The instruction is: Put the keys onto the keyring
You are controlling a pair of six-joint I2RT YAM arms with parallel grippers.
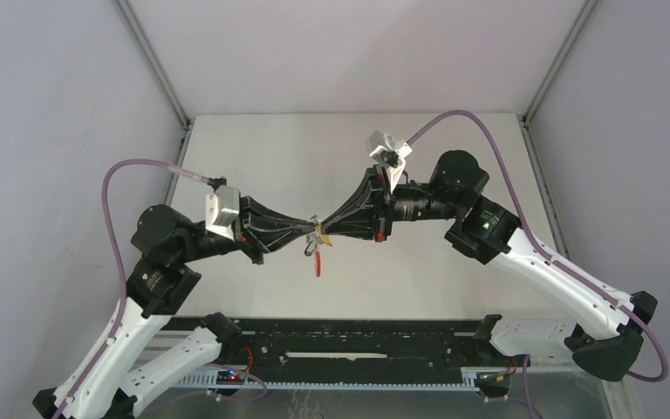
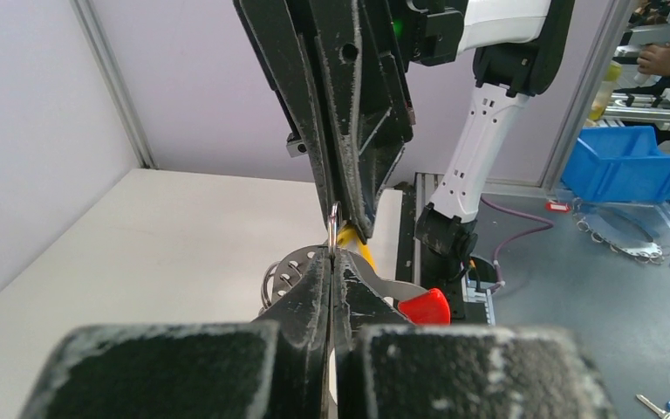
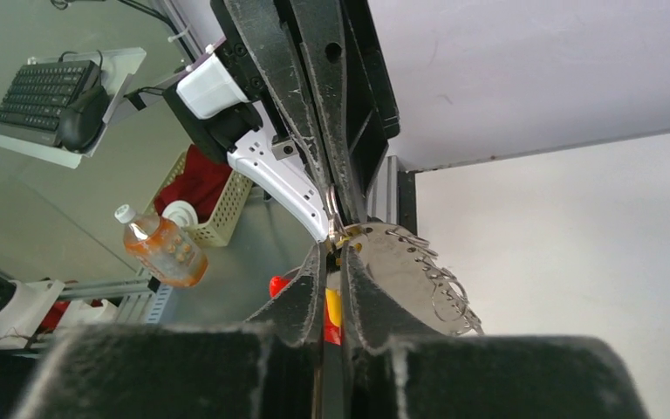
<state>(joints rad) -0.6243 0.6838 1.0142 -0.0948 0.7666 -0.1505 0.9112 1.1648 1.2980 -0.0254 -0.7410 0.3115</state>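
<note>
Both grippers meet tip to tip above the middle of the table. My left gripper [image 1: 309, 225] [image 2: 335, 257] is shut on the keyring [image 2: 300, 267], pinching its thin silver edge. The keyring is a silver holed plate [image 3: 406, 266] with wire rings [image 3: 450, 297] and a red end [image 1: 317, 263] [image 2: 426, 306] hanging down. My right gripper [image 1: 324, 230] [image 3: 336, 251] is closed narrowly on the key with the yellow tag [image 3: 333, 307] [image 2: 358, 246], right against the keyring. The key's metal blade is hidden between the fingers.
The table's [image 1: 253, 148] grey side walls stand left and right. A black rail [image 1: 349, 342] runs along the near edge between the arm bases. Off the table are a blue bin [image 2: 632, 166], an orange bottle [image 3: 161, 247], a basket [image 3: 214, 205] and a keyboard [image 3: 48, 92].
</note>
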